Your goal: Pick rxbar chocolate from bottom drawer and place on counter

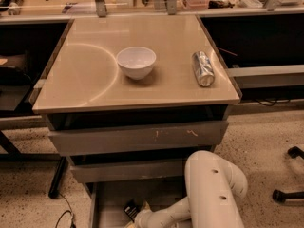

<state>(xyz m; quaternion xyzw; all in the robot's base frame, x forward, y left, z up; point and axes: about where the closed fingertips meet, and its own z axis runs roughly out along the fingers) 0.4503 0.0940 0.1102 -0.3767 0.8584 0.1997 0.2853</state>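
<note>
The bottom drawer [111,198] is pulled open at the bottom edge of the camera view, showing its plain grey floor. The rxbar chocolate [129,209], a small black wrapper, lies in it near the front. My white arm reaches down from the right into the drawer. My gripper [137,218] sits right beside the bar, at the frame's lower edge and partly cut off. I cannot tell if it touches the bar. The glossy beige counter [85,87] tops the cabinet.
A white bowl [136,62] stands mid-counter and a silver can [203,68] lies on its right side. Two scuffed grey drawers [137,137] sit above the open one. A cluttered bench runs behind. Chair casters [287,194] stand on the speckled floor at right.
</note>
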